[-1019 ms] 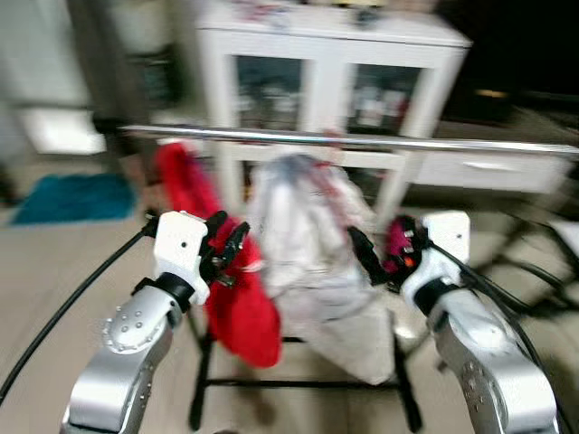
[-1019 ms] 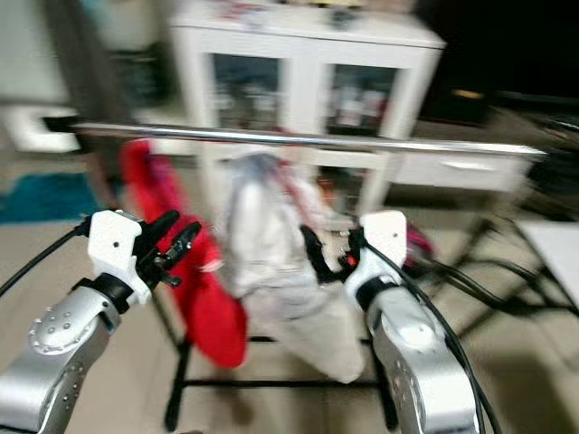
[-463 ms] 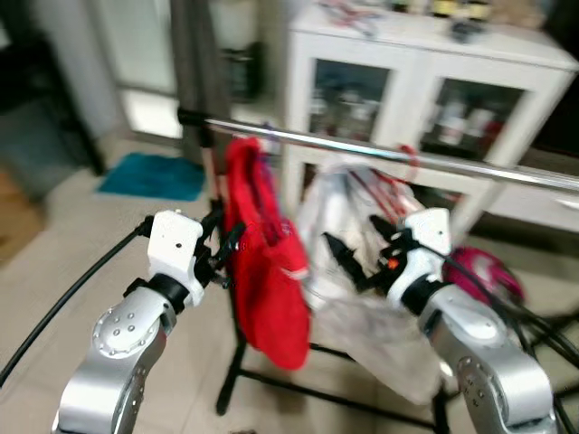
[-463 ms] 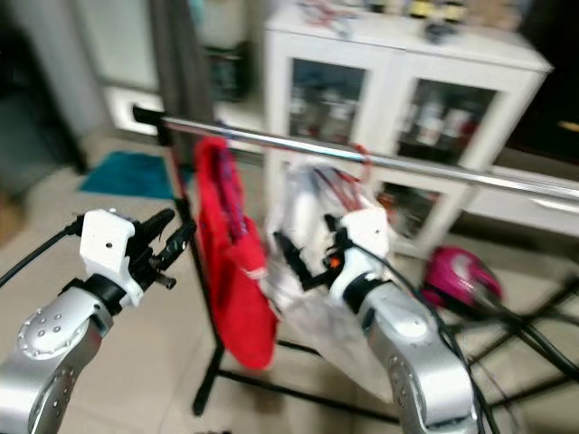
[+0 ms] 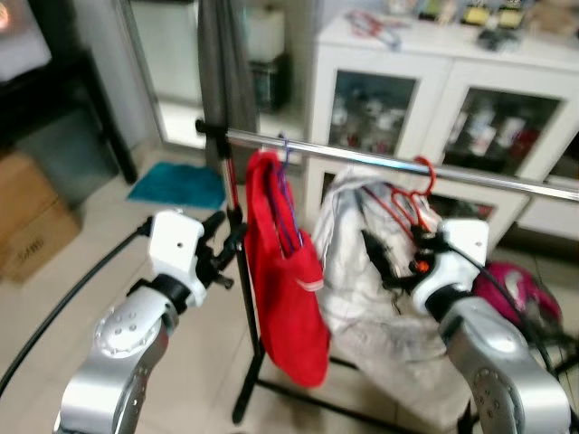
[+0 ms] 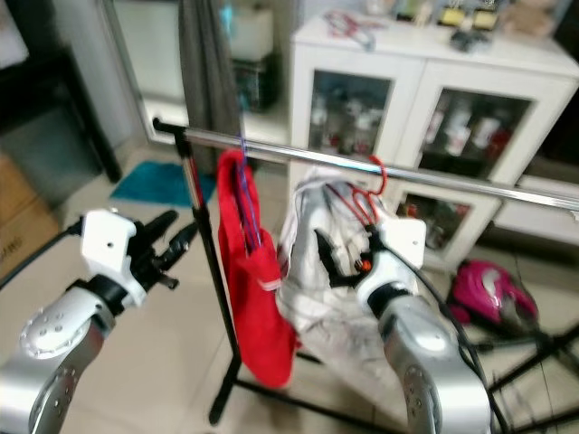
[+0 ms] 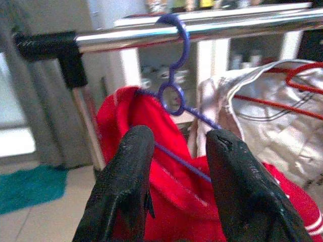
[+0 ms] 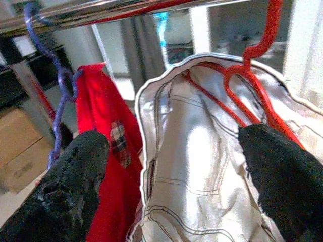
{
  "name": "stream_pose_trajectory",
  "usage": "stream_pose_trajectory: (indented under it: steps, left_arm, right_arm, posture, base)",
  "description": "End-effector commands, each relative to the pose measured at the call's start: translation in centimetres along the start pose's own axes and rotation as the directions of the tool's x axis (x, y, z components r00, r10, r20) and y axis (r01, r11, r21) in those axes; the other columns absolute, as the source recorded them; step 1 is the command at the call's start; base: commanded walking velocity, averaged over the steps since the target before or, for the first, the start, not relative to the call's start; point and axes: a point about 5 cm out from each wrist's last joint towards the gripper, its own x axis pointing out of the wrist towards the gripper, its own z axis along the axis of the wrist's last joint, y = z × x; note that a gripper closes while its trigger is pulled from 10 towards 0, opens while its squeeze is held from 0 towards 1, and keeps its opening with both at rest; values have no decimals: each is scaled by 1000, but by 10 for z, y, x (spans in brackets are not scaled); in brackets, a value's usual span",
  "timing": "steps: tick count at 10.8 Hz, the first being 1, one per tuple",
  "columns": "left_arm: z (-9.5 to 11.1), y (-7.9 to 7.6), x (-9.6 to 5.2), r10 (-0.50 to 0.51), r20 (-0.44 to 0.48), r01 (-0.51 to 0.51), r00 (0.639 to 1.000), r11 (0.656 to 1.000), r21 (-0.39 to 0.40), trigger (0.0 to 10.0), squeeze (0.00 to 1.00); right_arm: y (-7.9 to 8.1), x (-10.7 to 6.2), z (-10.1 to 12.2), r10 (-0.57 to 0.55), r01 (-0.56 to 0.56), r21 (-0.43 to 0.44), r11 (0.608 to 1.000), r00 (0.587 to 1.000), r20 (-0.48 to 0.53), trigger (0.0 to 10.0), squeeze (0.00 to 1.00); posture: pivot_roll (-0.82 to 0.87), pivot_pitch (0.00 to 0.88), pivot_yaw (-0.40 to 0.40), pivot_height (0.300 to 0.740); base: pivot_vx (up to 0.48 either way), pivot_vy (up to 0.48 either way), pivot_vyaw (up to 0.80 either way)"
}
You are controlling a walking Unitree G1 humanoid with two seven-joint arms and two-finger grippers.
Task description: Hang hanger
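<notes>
A chrome rail (image 5: 380, 163) runs across the rack. On it a purple hanger (image 7: 174, 96) holds a red garment (image 5: 289, 280). Beside that, a red hanger (image 8: 257, 48) holds a white garment (image 5: 362, 280). My left gripper (image 5: 223, 237) is open and raised just left of the red garment, level with the rack's upright post (image 5: 242, 298). In the left wrist view nothing lies between its fingers (image 7: 126, 166). My right gripper (image 5: 378, 258) is open in front of the white garment, below the red hanger's hook, its fingers (image 8: 75, 176) spread wide.
A white cabinet (image 5: 434, 81) with glass doors stands behind the rack. A teal mat (image 5: 176, 185) and a cardboard box (image 5: 27, 235) lie to the left. A magenta object (image 5: 516, 294) sits on the floor at right, and a grey curtain (image 5: 222, 63) hangs behind the rail's left end.
The whole picture has shifted and sharpened, so the camera moved; the rail's left end and post are in view now. Both grippers stay open in about the same raised pose.
</notes>
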Motion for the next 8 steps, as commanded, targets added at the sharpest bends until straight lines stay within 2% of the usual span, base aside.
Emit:
stream_pose_trajectory:
  steps: [1,2,3,4,6,8]
  left_arm:
    - [-2,4,-1,11,-18,-11,1000,1000,8,10000,0]
    - [-3,4,-1,11,-25,-11,1000,1000,6,10000,0]
    - [-4,4,-1,16,-30,-16,999,1000,2,10000,0]
    - [-4,4,-2,19,-32,-19,999,1000,-2,10000,0]
    - [-6,4,-3,44,-43,-45,998,999,-28,10000,0]
    - [-6,3,-3,33,-39,-33,999,999,4,10000,0]
  right_arm:
    - [5,1,-1,1,-1,8,1000,1000,-14,10000,1000]
    - [4,1,-1,-15,15,8,1000,1000,-14,10000,1000]
    - [3,0,0,-19,19,5,1000,1000,-13,10000,922]
    - [3,0,-1,-19,19,-3,1000,1000,-20,10000,0]
    - [5,4,1,-11,11,0,1000,1000,-29,10000,0]
    - [5,8,4,0,0,-16,1000,1000,-13,10000,0]
  posture:
    - [33,0,-23,740]
    - [31,0,-22,740]
    - [33,0,-29,740]
    - [33,0,-30,740]
    - [32,0,-40,740]
    - [34,0,-48,740]
  base:
    - [0,480,-788]
    - [0,442,-600]
    - [0,0,0]
    - [0,0,0]
    - [0,0,0]
    - [0,0,0]
